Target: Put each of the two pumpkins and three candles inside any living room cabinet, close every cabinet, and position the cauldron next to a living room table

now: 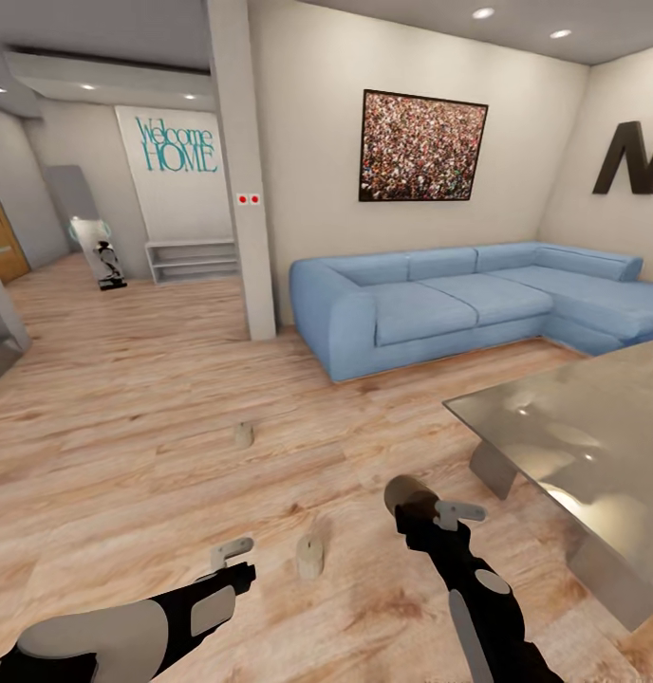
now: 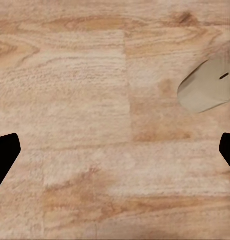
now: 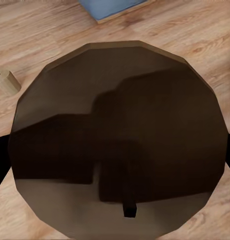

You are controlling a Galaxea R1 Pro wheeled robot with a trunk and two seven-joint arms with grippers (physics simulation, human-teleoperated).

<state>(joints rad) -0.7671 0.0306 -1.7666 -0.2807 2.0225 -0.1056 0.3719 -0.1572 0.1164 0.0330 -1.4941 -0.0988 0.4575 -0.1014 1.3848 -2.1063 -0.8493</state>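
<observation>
Two stubby tan candles stand on the wood floor, one (image 1: 310, 557) close in front of me and one (image 1: 243, 434) farther off. My left gripper (image 1: 233, 562) hangs open just left of the near candle (image 2: 205, 90), nothing between its fingers (image 2: 4, 157). My right gripper (image 1: 423, 507) is shut on a third candle (image 1: 405, 494), held above the floor. In the right wrist view that candle (image 3: 120, 150) appears end-on, dark and round with a short wick. The glossy grey table (image 1: 573, 427) is at the right. The pumpkins, cabinet and cauldron are out of view.
A blue corner sofa (image 1: 459, 299) lines the far wall behind the table. A white pillar (image 1: 243, 171) stands left of it, with a hallway and low white shelf (image 1: 192, 260) beyond. Another candle (image 3: 5, 80) lies on the floor past the held one.
</observation>
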